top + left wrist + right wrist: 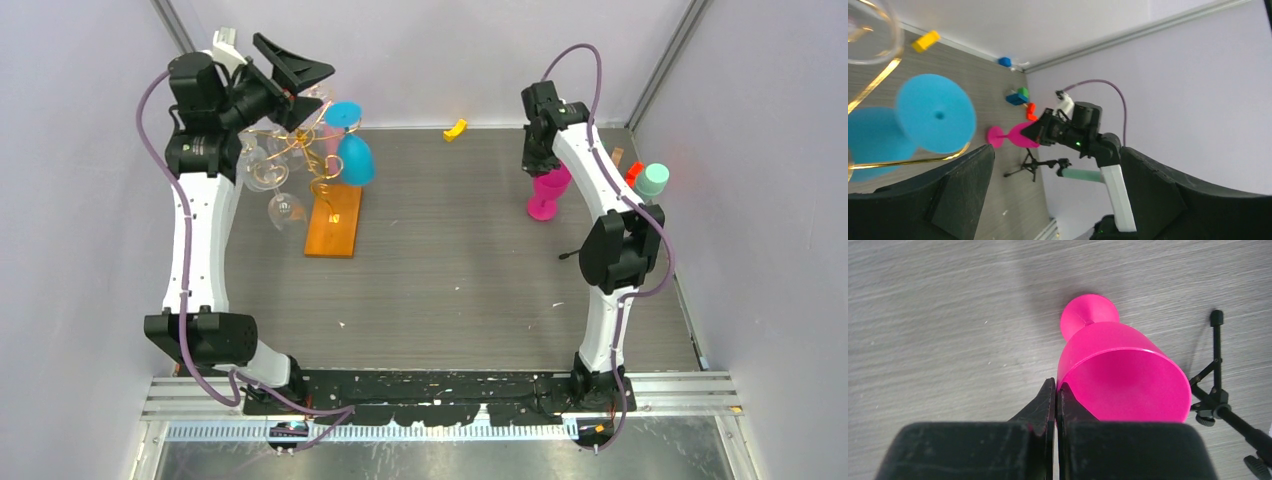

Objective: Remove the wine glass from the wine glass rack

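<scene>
Left gripper [305,95] is gaping wide at the gold-wire, orange-based rack's [335,235] eleven o'clock; right gripper [1055,385] is resting closed against the pink plastic wine glass's [1123,375] rim.

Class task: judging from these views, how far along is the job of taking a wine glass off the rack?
Done: a pink glass stands on the table, off the rack, and the right tool looks shut on its rim. In hand: the left tool is open beside the rack, close to the blue glass. Left: the blue glass and the clear glasses hang on the rack, none gripped.
</scene>
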Robot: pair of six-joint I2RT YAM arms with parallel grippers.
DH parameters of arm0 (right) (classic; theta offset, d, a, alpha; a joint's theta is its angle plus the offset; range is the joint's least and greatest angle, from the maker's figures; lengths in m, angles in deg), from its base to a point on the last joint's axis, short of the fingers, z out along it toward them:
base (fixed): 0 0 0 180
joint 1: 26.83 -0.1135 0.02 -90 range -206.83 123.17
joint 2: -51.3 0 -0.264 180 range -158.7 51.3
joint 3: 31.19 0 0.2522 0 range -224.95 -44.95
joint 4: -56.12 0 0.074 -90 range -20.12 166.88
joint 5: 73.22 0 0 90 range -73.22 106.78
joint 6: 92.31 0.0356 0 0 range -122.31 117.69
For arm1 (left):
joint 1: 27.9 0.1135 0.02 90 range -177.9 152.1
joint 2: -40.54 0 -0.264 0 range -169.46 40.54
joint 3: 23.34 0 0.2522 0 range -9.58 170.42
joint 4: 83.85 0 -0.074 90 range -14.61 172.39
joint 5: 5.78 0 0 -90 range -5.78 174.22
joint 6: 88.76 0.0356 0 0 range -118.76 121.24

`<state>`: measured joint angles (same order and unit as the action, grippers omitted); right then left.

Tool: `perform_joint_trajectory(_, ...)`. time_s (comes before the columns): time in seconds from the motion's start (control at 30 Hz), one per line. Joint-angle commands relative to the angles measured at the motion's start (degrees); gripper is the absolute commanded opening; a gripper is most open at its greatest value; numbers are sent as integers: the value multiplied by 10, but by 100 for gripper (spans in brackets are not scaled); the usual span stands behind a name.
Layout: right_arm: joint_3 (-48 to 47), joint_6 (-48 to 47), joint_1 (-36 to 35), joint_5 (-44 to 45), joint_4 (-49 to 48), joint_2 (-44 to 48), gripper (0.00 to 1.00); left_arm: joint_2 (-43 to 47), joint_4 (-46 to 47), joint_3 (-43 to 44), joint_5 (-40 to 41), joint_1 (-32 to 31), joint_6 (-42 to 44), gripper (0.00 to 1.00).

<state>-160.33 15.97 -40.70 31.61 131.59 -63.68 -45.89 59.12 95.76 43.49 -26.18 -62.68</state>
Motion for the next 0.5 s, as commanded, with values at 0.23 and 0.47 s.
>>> perform_joint_trajectory(0.23,-64,-7,26,22,-46,-41,2,38,-208,52,159,62,219,100)
perform_joint_trajectory(0.47,-83,-22,38,-5,-53,-63,22,41,-229,53,180,81,243,100)
